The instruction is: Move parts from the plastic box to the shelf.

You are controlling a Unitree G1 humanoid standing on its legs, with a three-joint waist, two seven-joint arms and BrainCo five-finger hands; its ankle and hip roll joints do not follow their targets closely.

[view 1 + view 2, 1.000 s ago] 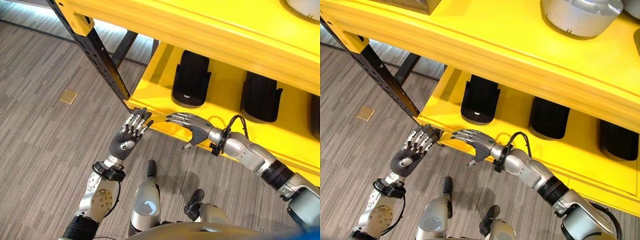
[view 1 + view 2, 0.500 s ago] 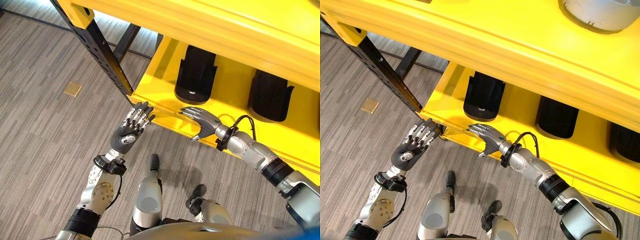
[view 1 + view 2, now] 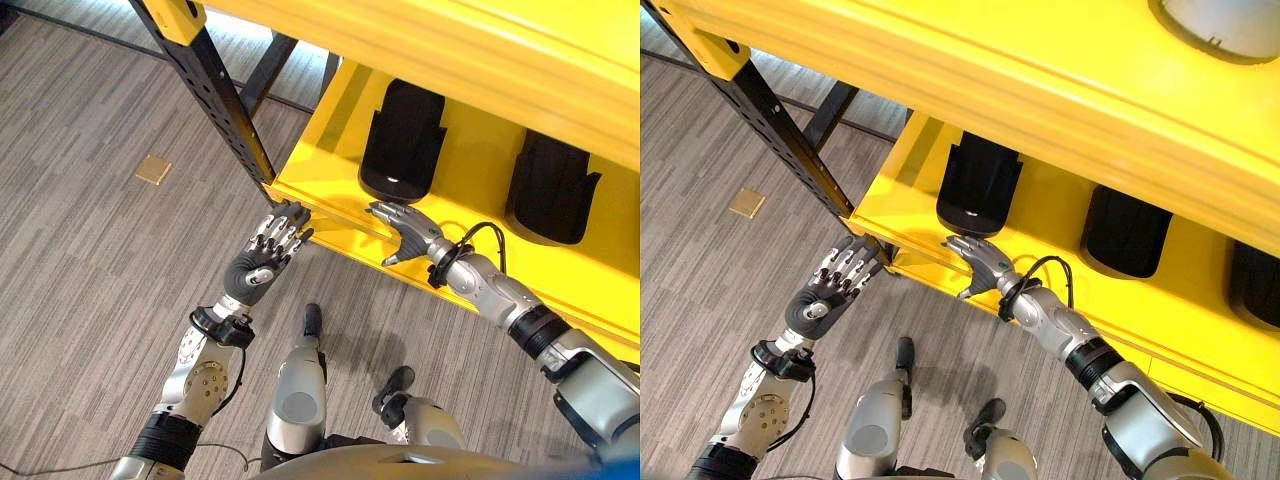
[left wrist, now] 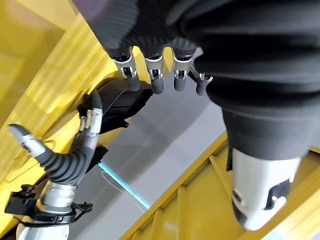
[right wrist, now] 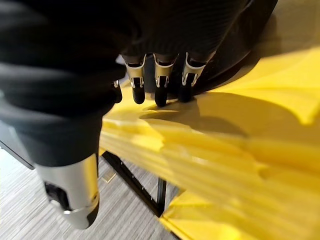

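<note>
The yellow shelf's lower level (image 3: 470, 210) holds black parts standing in a row: one at the left (image 3: 403, 140), another (image 3: 550, 187) to its right, and a third (image 3: 1252, 285) at the far right. My right hand (image 3: 405, 228) is open and lies over the shelf's front lip, just in front of the left black part, holding nothing. In the right wrist view its straight fingers (image 5: 160, 87) point past that part (image 5: 235, 45). My left hand (image 3: 258, 262) is open and empty, palm up, at the shelf's front left corner.
A black perforated upright (image 3: 215, 95) rises at the shelf's left corner, right beside my left hand. The upper yellow level (image 3: 1040, 80) overhangs and carries a grey round part (image 3: 1220, 20). A small brass plate (image 3: 153, 169) sits in the grey carpet on the left.
The camera has shifted. My right hand has turned and moved from in front of the shelf's edge onto the front lip, nearer the left black part. The left hand stays by the corner.
</note>
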